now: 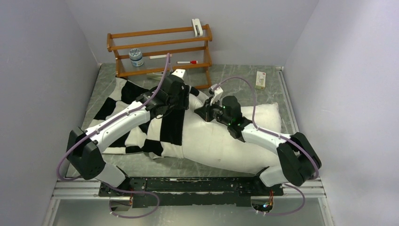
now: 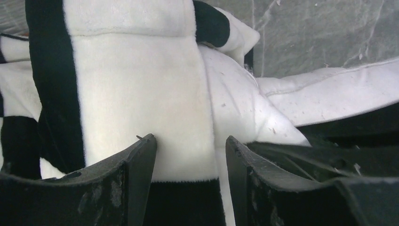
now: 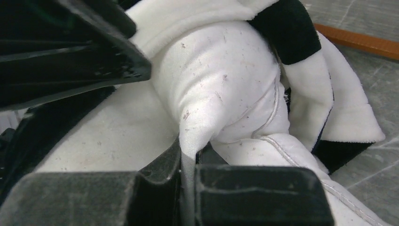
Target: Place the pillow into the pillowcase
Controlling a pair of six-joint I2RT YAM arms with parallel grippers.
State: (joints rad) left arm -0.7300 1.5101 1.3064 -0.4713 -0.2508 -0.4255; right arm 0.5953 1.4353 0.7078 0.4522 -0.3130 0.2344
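You had the pillow (image 1: 221, 141) lying across the middle of the table (image 1: 244, 77). Its right end was bare and reached toward the right edge, and its left end was covered by the pillowcase (image 1: 171, 125). The pillowcase spread from the pillow's middle out toward the far left corner, where its checkered squares lay flat on the table.

Your right arm (image 1: 263, 136) reached in from the near right corner over the pillow. Your right jaws were closed on a pinch of the pillow's white cover. In the right wrist view the cloth was drawn up into a peak and caught in the narrow slit between them, close to the pillowcase's hem.

Your left arm (image 1: 122, 122) crossed the pillowcase from the near left corner. Your left jaws stood apart, one over a white square of the plush, the other just past its edge. Whether their tips pressed into the cloth I could not tell from so close.

Along the far edge stood a wooden rack (image 1: 160, 47) with a small jar (image 1: 136, 56) on it, and a small white box (image 1: 260, 79) lay near the far right corner.
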